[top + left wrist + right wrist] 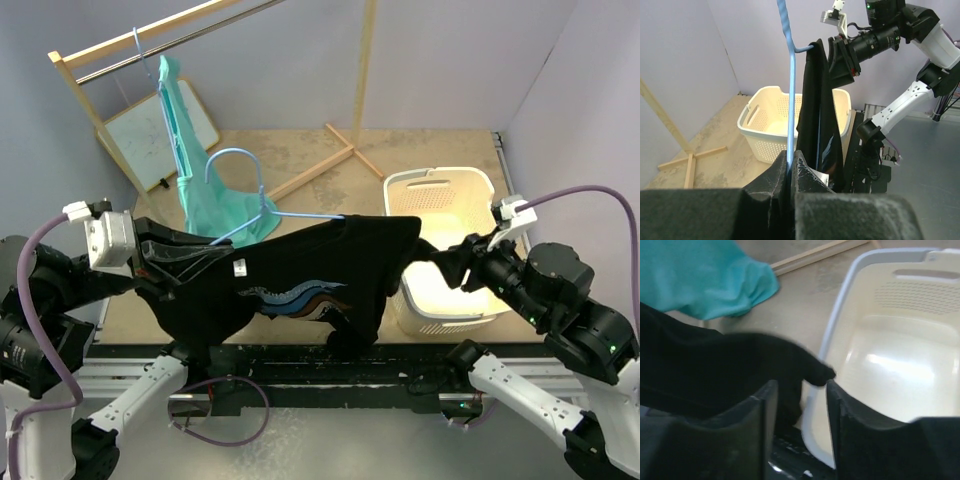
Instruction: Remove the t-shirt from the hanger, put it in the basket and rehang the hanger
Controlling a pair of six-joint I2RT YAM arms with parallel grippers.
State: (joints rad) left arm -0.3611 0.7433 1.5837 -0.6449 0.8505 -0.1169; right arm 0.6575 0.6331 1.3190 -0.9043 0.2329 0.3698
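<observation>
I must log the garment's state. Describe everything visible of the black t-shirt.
The black t-shirt is soft dark cloth with a wavy blue, white and brown print and a white neck label. It hangs stretched sideways between the arms, on the blue hanger. The left gripper is shut on the hanger at its neck; the shirt's far edge lies between the right gripper's parted fingers, by the white basket's rim.

Most of hanger (305,214) hidden inside black t-shirt (300,265)

A plywood worktop (300,155) is enclosed by pale lilac walls (450,60); a wooden clothes rail (120,38) is set at back left.
</observation>
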